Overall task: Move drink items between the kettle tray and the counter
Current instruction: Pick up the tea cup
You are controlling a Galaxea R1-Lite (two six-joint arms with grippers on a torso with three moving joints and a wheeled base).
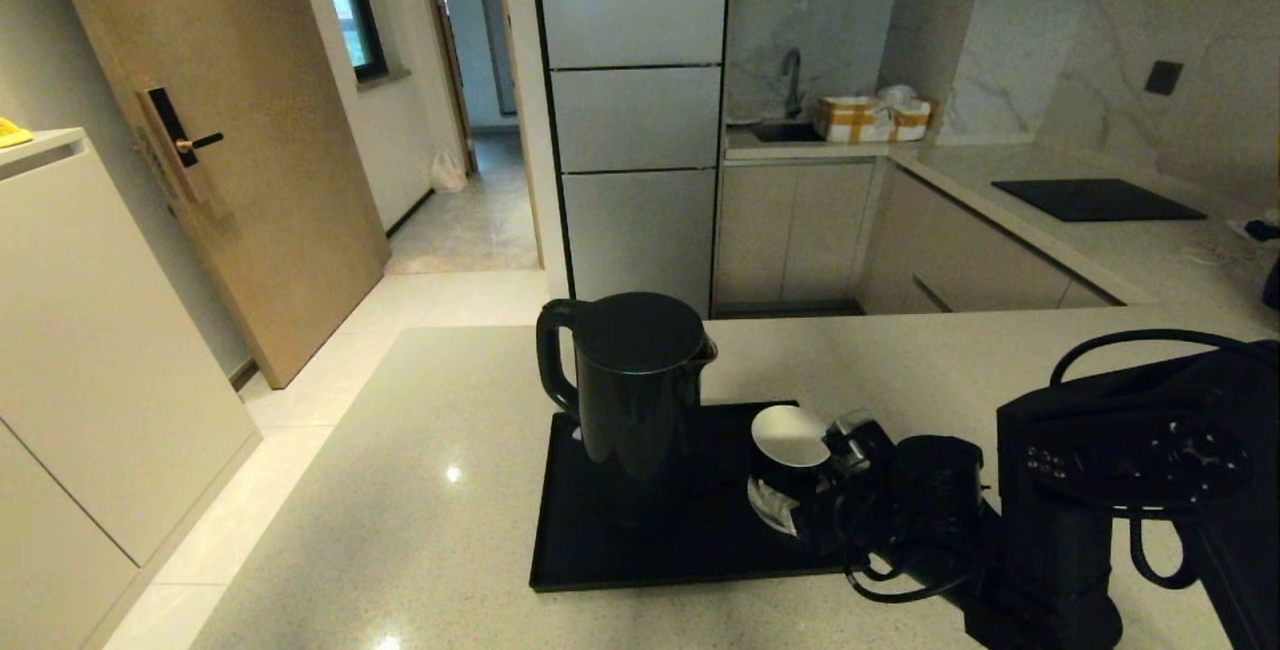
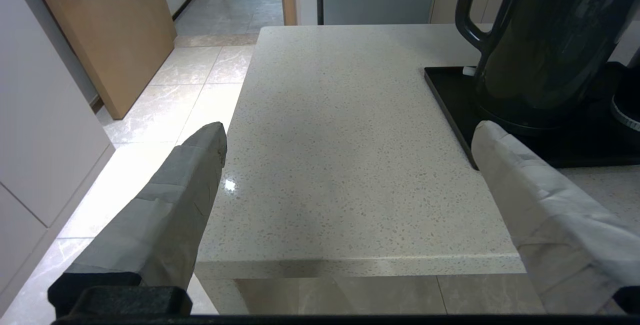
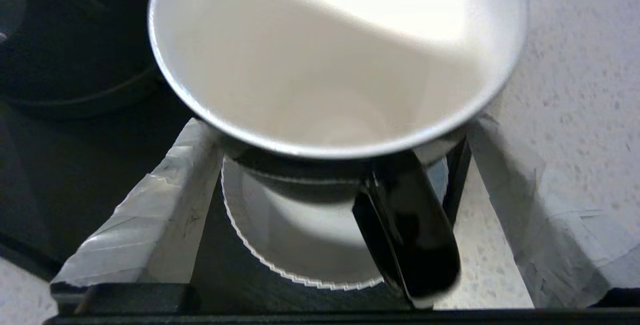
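The tall glossy black kettle (image 1: 640,400) (image 2: 545,40) stands on the left half of the flat black tray (image 1: 600,540) (image 2: 450,95), handle to the left. On the tray's right end, the small black cup (image 1: 790,440) (image 3: 335,55), white inside, sits on a white saucer (image 1: 770,505) (image 3: 280,235). My right gripper (image 1: 822,470) (image 3: 340,130) is open around the cup, one taped finger on each side below the rim, with the cup's handle pointing back toward the wrist. My left gripper (image 2: 348,130) hangs open and empty just off the near edge of the beige speckled counter (image 1: 400,490) (image 2: 340,115).
A black cooktop panel (image 1: 1095,198) lies on the far right worktop. A sink tap (image 1: 790,80) and yellow-striped boxes (image 1: 870,118) are at the back. To the left are a tiled floor (image 1: 300,400), a wooden door (image 1: 200,130) and a white cabinet (image 1: 90,350).
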